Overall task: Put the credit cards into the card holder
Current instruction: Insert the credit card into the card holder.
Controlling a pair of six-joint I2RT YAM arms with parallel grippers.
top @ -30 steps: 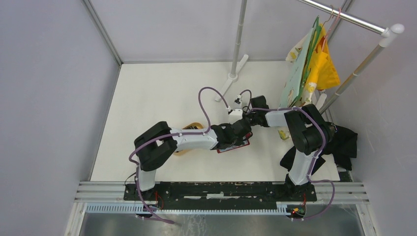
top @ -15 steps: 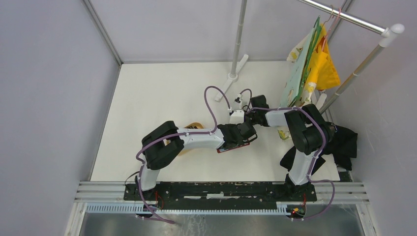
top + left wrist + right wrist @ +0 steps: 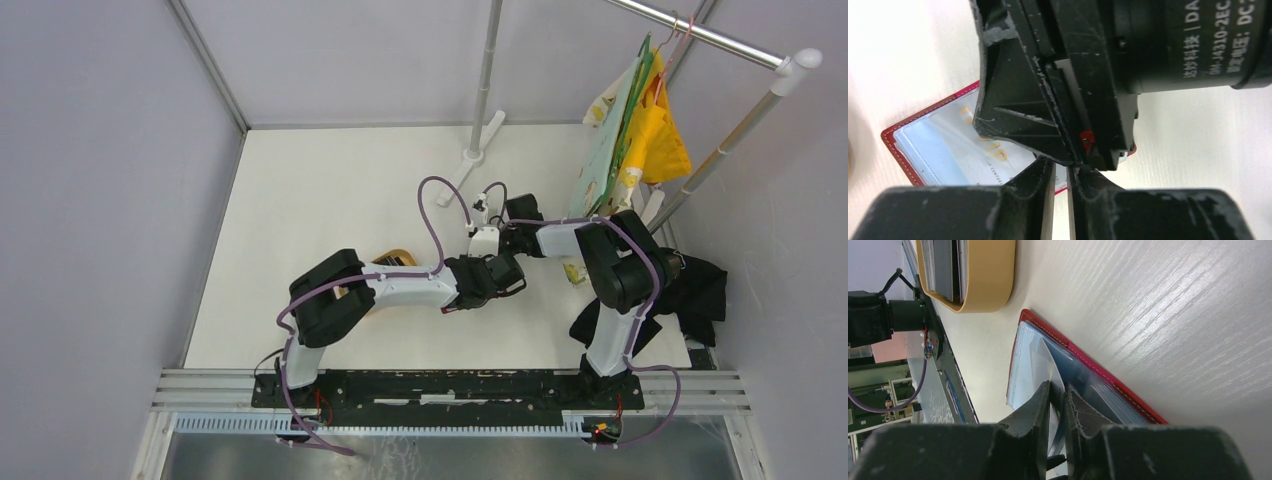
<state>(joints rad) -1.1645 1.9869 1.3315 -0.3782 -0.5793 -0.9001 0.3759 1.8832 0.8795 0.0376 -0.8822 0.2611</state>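
Pocket-opening seems in hand: the right gripper (image 3: 1057, 390) pinches a clear sleeve of the card holder (image 3: 1023, 365), which lies open toward the surface's near edge, while the left gripper (image 3: 1062, 167), its grip impossible to tell, next needs one of the credit cards (image 3: 943, 265) aligned.

Right end effector (image 3: 1057, 388) pinches — seemingly — a clear pocket of the card holder (image 3: 1023, 360).
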